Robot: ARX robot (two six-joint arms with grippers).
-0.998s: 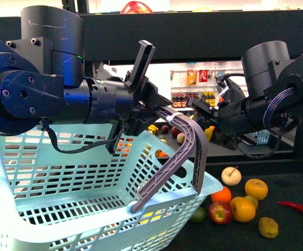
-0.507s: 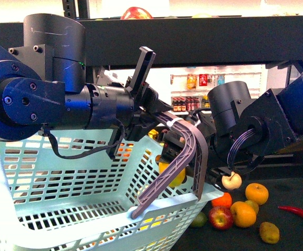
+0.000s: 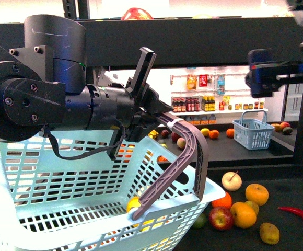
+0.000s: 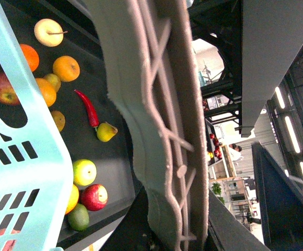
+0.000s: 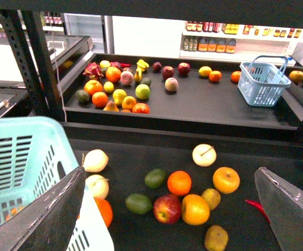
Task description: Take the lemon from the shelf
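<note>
the lemon lies half hidden behind the basket wall.

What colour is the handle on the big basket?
Greyish purple. The handle shows best in the front view.

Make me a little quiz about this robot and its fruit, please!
1. True or false: the right pincer is holding a fruit.
2. Pick one: what does the left pincer grip? A) the grey handle B) a red chilli C) an apple
3. In a few words: where does the lemon lie?

Key:
1. False. It is open, with nothing between its fingers.
2. A.
3. Inside the light-blue basket, seen through its slots.
</note>
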